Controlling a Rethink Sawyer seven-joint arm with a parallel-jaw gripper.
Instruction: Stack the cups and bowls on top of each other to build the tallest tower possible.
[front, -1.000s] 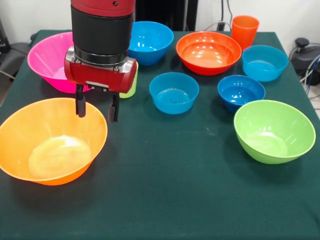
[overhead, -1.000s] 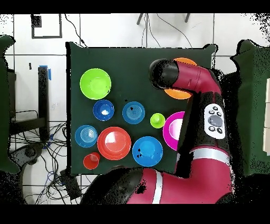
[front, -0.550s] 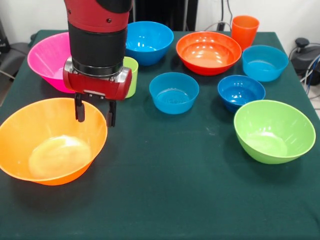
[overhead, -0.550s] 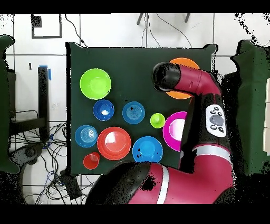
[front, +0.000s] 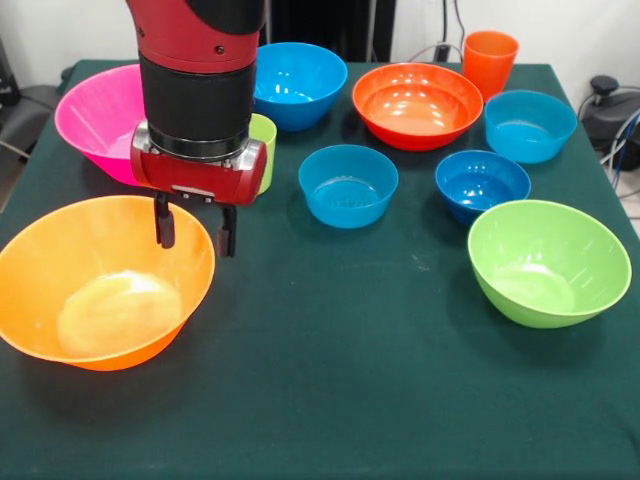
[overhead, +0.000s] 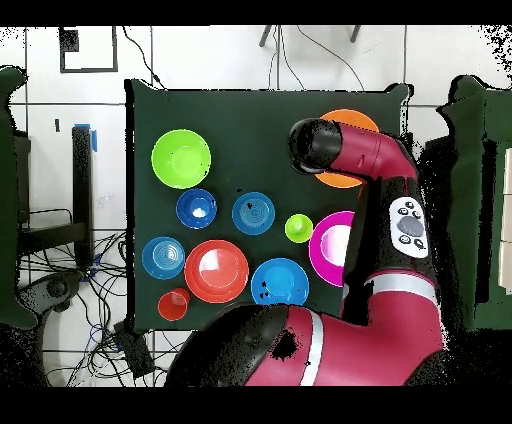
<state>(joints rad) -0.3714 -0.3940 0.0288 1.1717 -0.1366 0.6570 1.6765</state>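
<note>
Every bowl on the green table (front: 350, 380) sits mouth-up, none stacked. The large light-orange bowl (front: 100, 282) opens to the ceiling, and the gripper (front: 195, 224) hangs right over its right rim — fingers pointing straight down, spread fully apart with nothing between them, one over the bowl's inside and the other just outside its wall. Behind that orange bowl stands the pink bowl (front: 95, 115), and beside the pink one the lime-green cup (front: 262, 150) stands upright, half hidden by the arm's red wrist. Further from the orange bowl are the medium blue bowl (front: 298, 82), the red-orange bowl (front: 417, 103) with the upright ribbed orange cup (front: 489, 60) behind it, three small blue bowls (front: 348, 184), and the lime-green bowl (front: 548, 260). From overhead the arm covers the fingers and most of the orange bowl (overhead: 352, 120) — but the green cup (overhead: 298, 228) shows whole there, a round open mouth just beside the pink bowl (overhead: 322, 246).
</note>
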